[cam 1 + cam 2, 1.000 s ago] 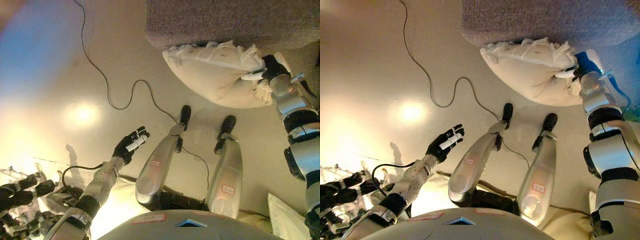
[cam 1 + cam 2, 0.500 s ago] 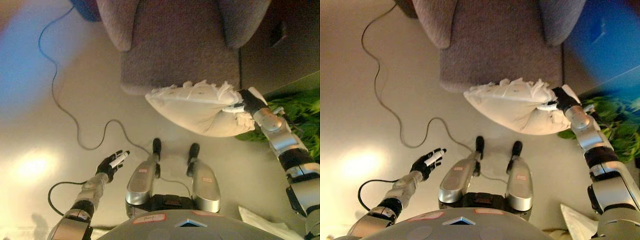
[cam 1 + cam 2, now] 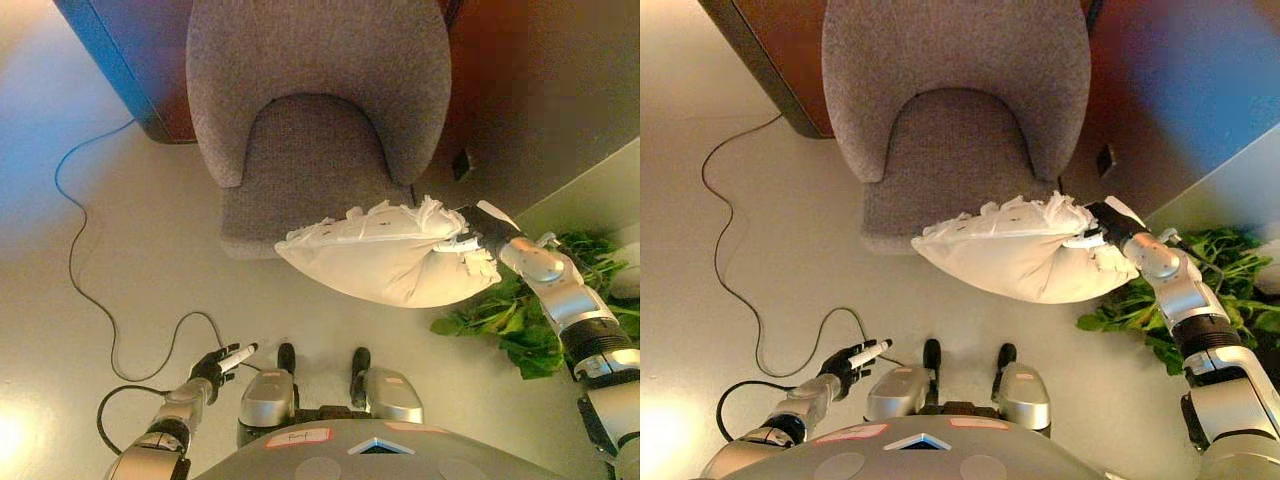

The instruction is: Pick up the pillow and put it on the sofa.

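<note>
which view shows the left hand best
The right eye view: the left hand lies low on the left with its fingers spread, clear of the edge, holding nothing. The left eye view shows the same hand, smaller and more bunched, so the fingers are harder to tell apart.

We look steeply down from our head through two eyes set side by side. Both share the grey sofa, the floor and the plant, barely offset.

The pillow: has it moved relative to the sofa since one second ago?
Yes. The pillow, pinched by the right hand, now overlaps the sofa's seat front; earlier it overlapped less of it.
</note>
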